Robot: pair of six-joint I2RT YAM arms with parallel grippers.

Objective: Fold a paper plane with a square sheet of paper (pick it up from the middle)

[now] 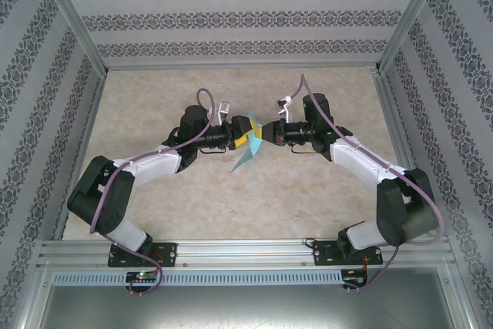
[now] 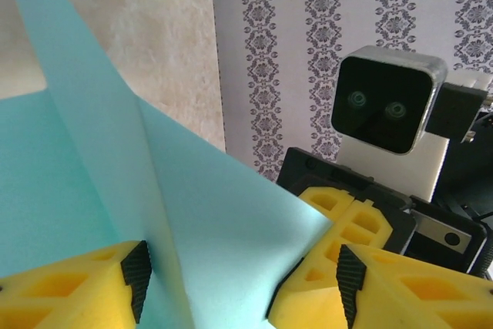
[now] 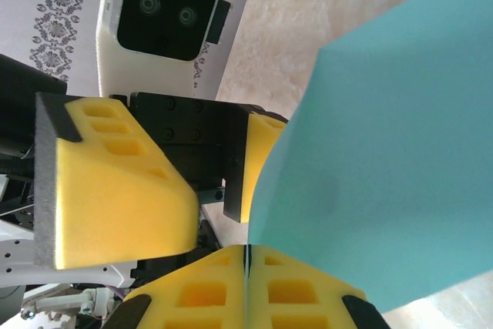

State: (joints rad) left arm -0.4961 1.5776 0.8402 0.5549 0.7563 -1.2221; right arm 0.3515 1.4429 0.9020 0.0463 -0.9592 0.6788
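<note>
The right gripper [image 3: 246, 256] is clamped on an edge of the turquoise paper [image 1: 246, 159], holding it in the air over the middle of the table [image 1: 231, 213]. The left gripper [image 2: 243, 279] has its jaws apart astride the sheet, not pinching it. One long crease shows, so folding looks begun, but no narrow dart is formed and several folds seem left.
</note>
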